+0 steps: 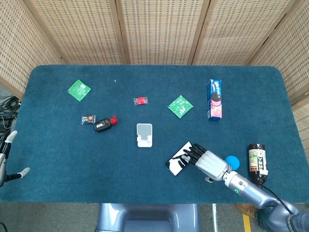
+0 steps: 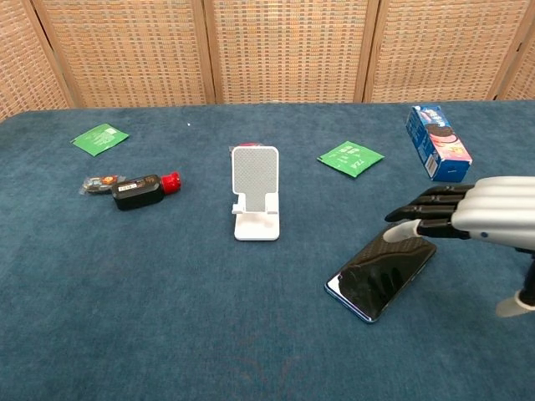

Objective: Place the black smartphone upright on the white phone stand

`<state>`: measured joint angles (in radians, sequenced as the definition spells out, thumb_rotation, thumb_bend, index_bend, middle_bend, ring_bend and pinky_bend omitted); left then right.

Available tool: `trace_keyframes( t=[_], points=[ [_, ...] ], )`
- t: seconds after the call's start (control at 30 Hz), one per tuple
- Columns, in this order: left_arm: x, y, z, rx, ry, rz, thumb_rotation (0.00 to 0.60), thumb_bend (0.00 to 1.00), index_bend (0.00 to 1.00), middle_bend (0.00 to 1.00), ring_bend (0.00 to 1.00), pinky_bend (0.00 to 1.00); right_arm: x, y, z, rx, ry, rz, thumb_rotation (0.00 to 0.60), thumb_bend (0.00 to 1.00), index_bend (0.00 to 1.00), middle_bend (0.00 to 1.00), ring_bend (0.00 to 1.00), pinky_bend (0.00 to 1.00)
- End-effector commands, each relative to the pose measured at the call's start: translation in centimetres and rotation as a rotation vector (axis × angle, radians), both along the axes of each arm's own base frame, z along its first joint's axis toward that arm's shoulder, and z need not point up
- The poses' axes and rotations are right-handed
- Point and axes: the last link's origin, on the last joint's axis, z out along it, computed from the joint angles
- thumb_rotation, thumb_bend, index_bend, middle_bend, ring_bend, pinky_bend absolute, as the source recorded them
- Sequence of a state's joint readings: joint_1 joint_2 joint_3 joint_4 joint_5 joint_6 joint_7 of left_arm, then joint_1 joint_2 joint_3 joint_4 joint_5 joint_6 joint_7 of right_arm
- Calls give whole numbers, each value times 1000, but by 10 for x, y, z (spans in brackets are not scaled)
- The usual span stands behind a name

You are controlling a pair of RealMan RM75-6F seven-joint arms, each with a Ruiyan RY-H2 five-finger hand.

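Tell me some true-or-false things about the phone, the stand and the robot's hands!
1. The phone is lying flat on the table. True.
2. The phone is already on the white stand. False: the stand is empty and the phone lies apart from it.
3. The right hand is over the far end of the phone with its fingers stretched out. True.
4. The right hand is holding the blue ball. False: it holds nothing; the ball sits on the table beside it.
5. The left hand is touching the stand. False: it is at the table's left edge, far from the stand.
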<state>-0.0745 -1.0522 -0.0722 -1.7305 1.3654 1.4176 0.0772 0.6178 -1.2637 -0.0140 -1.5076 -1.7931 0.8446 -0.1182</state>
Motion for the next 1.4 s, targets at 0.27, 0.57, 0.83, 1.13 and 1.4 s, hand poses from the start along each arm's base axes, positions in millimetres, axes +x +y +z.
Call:
trace_keyframes(
  t=[0.27, 0.57, 0.83, 1.13, 1.4],
  points=[
    [-3, 9, -6, -21, 12, 18, 600, 0, 0, 0, 0, 0, 13, -24, -33, 5, 39, 15, 600, 0, 120, 93, 30, 29],
    [-4, 9, -8, -25, 17, 27, 600, 0, 0, 0, 0, 0, 19, -27, -48, 26, 60, 41, 600, 0, 175, 136, 73, 29],
    [-4, 10, -8, -24, 18, 31, 600, 0, 0, 0, 0, 0, 28, -30, -63, 52, 88, 53, 600, 44, 245, 206, 130, 37],
    [-5, 10, -7, -21, 14, 32, 600, 0, 0, 0, 0, 0, 36, -28, -64, 50, 46, 62, 600, 242, 551, 502, 429, 269],
    [-5, 10, -7, -22, 12, 31, 600, 0, 0, 0, 0, 0, 50, -23, -48, -1, -1, 170, 600, 283, 572, 522, 455, 277]
  ],
)
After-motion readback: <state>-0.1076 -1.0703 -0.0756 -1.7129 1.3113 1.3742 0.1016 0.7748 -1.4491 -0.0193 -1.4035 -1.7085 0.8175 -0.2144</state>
